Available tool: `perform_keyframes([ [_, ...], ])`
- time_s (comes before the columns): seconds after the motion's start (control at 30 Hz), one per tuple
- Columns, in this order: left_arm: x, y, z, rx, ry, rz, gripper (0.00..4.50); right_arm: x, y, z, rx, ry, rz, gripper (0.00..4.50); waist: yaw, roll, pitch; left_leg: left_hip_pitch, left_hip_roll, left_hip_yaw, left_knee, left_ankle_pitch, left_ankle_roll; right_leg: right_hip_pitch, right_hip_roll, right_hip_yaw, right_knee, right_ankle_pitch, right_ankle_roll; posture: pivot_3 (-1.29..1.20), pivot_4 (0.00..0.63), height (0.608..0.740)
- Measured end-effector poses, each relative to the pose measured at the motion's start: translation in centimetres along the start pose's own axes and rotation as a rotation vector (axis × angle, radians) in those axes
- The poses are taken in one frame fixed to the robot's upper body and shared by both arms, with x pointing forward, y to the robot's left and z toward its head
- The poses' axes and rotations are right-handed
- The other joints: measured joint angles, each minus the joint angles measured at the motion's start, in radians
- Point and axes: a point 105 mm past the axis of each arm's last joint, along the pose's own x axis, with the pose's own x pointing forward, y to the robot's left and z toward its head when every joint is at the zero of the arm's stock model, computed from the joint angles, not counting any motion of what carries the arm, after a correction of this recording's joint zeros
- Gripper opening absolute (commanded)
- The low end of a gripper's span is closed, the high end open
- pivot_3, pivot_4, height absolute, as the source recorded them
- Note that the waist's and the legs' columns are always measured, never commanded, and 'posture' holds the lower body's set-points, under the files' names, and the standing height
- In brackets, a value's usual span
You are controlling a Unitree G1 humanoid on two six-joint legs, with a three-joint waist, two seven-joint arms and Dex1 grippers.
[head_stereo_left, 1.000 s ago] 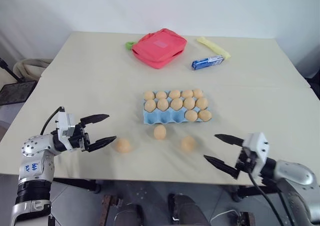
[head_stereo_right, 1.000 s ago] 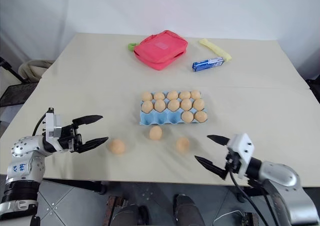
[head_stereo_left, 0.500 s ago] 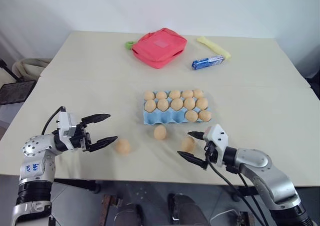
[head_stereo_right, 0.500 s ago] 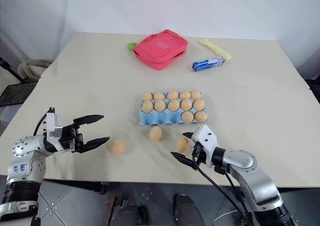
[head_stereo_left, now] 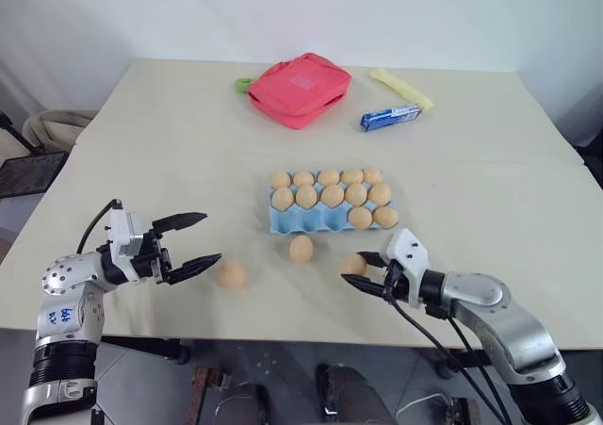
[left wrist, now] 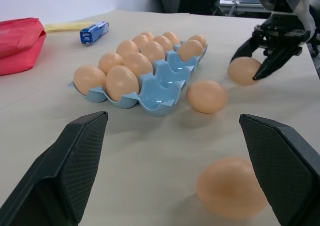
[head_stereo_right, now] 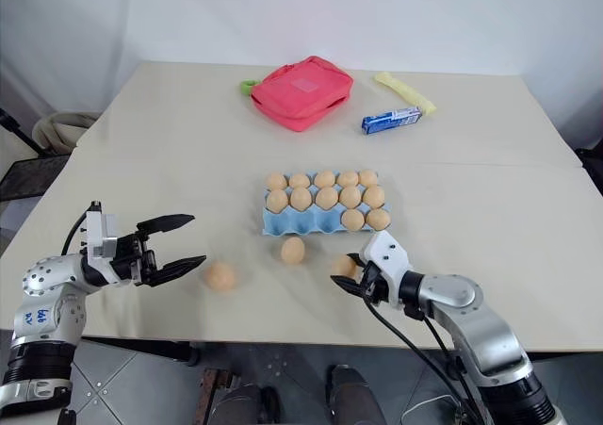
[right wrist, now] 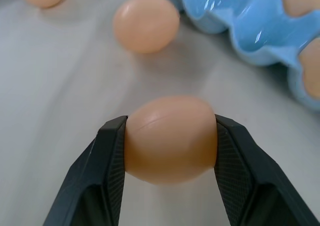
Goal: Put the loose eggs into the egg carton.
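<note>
My right fingers [right wrist: 112, 176] pinch one loose egg [right wrist: 170, 138], a pad on each side of it, low over the table [head_stereo_left: 170, 161]. Egg sits between the two pads, touching both. Just past those fingertips a second loose egg [head_stereo_left: 301, 248] lies on the table, right beside the near edge of the egg carton [head_stereo_left: 283, 221]. Third loose egg [head_stereo_left: 231, 273] lies just ahead of my left fingers [head_stereo_left: 179, 222], a bit off their tips, not touching.

Left fingers are spread wide, nothing between them, pointing level across the table toward that third egg and toward my right hand.

Egg carton is light blue, beyond both sets of fingers, mid-table. Back two rows full of eggs, near row has two eggs at the end closer to my right fingers; the other three near cups are empty.

Well beyond the carton: red zip pouch [head_stereo_left: 299, 89] with something small and green [head_stereo_left: 244, 85] at its edge, blue packet [head_stereo_left: 390, 117], yellow item [head_stereo_left: 403, 88]. All far from both sets of fingers.
</note>
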Motion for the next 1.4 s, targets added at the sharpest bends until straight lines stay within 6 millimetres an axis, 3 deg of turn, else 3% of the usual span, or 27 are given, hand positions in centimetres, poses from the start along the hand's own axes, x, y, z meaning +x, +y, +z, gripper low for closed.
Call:
perform_keyframes([
  [0.13, 0.0, 0.0, 0.0, 0.004, -0.001, 0.003, 4.50, 0.1, -2.0, 4.3, -0.061, -0.110, -0.066, 2.10, 0.000, 0.000, 0.000, 0.000, 0.000, 0.000, -0.001, 0.000, 0.000, 0.000, 0.000, -0.001, 0.000, 0.000, 0.000, 0.00, 0.150, 0.740],
  [0.27, -0.1, 0.0, 0.1, 0.009, -0.005, 0.007, 4.50, 1.2, -2.6, 6.2, -0.097, -0.145, -0.085, 2.10, 0.001, 0.000, 0.000, -0.001, 0.000, -0.001, -0.001, 0.000, -0.001, -0.001, 0.000, -0.001, 0.000, 0.000, -0.001, 0.00, 0.150, 0.740],
  [0.53, 0.2, -0.1, -0.1, 0.003, -0.022, 0.010, 4.50, 3.8, -3.1, 4.8, -0.081, -0.078, -0.095, 2.10, -0.002, 0.000, 0.000, -0.002, 0.000, 0.001, 0.000, 0.000, -0.001, -0.001, 0.000, 0.000, -0.001, 0.000, -0.001, 0.00, 0.150, 0.740],
  [0.73, 0.1, -0.3, -0.4, -0.004, -0.019, 0.023, 4.50, 4.8, -3.9, 4.2, -0.096, -0.055, -0.120, 2.10, -0.003, 0.000, 0.000, -0.001, 0.001, 0.000, -0.001, 0.000, -0.002, -0.001, 0.000, -0.001, 0.000, 0.000, -0.001, 0.00, 0.150, 0.740],
  [0.97, 0.0, -0.5, -0.4, 0.002, -0.015, 0.027, 4.50, 5.3, -3.6, 3.7, -0.095, -0.042, -0.104, 4.40, -0.002, 0.000, 0.000, -0.001, 0.001, 0.000, -0.001, 0.000, -0.002, -0.001, 0.000, -0.001, 0.000, 0.000, -0.001, 0.00, 0.150, 0.740],
  [1.23, 0.0, -0.5, -0.3, 0.008, -0.017, 0.027, 4.50, 4.7, -3.1, 4.7, -0.126, -0.064, -0.074, 4.46, -0.002, 0.000, 0.000, -0.001, 0.001, 0.000, -0.001, 0.000, -0.002, -0.002, 0.000, -0.001, 0.000, 0.000, -0.001, 0.00, 0.150, 0.740],
  [1.4, 0.0, -0.4, -0.2, 0.011, -0.018, 0.032, 4.50, 1.5, -3.4, 6.0, -0.166, -0.112, -0.074, 4.46, 0.002, 0.000, 0.000, -0.002, 0.001, 0.000, -0.001, 0.000, -0.002, -0.001, 0.000, -0.001, -0.002, 0.000, -0.001, 0.00, 0.150, 0.740],
])
